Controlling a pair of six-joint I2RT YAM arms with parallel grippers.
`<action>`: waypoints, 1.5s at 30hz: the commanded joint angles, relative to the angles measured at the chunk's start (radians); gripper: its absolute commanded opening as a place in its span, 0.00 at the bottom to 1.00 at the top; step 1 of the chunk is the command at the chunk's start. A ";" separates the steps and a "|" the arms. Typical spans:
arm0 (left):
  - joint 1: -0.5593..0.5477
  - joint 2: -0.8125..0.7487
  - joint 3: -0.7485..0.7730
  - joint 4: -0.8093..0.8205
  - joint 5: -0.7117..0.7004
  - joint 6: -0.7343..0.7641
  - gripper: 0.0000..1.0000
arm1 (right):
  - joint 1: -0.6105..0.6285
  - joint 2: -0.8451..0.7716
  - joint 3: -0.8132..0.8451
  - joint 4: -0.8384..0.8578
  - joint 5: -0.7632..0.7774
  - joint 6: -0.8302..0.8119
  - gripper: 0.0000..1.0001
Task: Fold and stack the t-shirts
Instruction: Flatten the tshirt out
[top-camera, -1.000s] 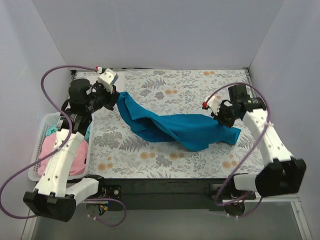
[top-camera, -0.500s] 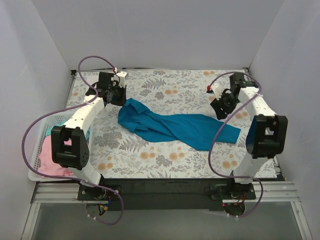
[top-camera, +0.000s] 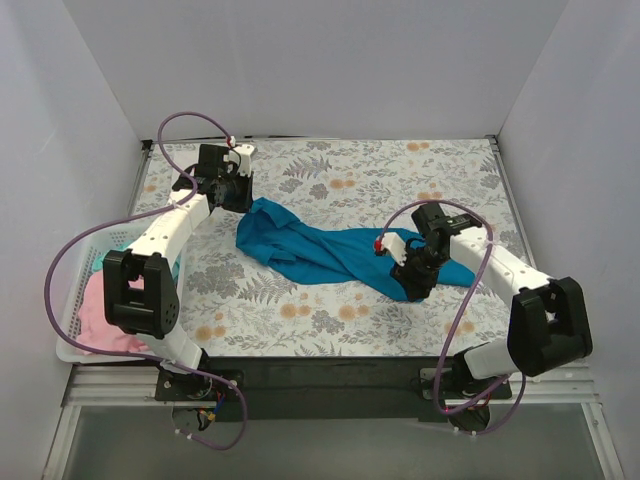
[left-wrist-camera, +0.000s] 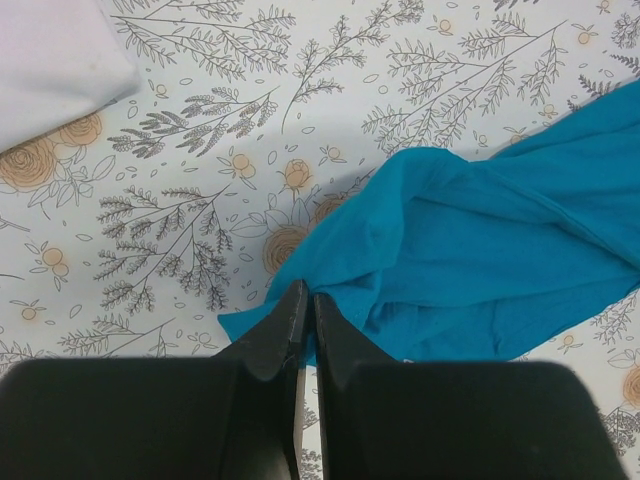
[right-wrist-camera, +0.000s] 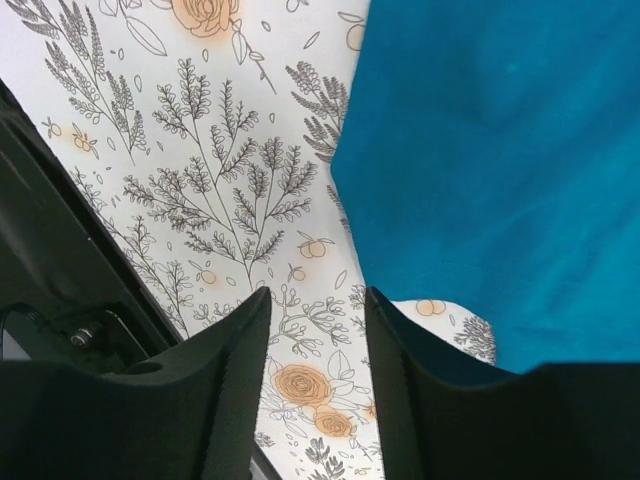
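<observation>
Lab booth: bare white walls (top-camera: 300, 70)

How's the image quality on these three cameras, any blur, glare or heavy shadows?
Top external view: even soft light, no glare, teal t-shirt sharp. Left wrist view: left end effector is a dark, featureless silhouette; a soft shadow falls on the tablecloth beside the shirt. Right wrist view: right end effector equally black, tablecloth print crisp.

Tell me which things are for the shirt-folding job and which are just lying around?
For the job: teal t-shirt spread on the table; pink t-shirt in the basket.
Just lying about: white basket; flowery tablecloth.
</observation>
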 joint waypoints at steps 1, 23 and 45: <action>0.004 -0.001 0.046 -0.020 0.001 -0.001 0.00 | 0.042 0.002 -0.031 0.075 0.048 0.042 0.51; 0.002 -0.022 0.038 -0.052 0.030 0.039 0.00 | 0.082 -0.065 -0.092 0.133 0.104 0.050 0.01; 0.027 -0.466 0.098 0.095 0.154 -0.086 0.00 | -0.351 -0.315 0.554 0.099 -0.042 0.019 0.01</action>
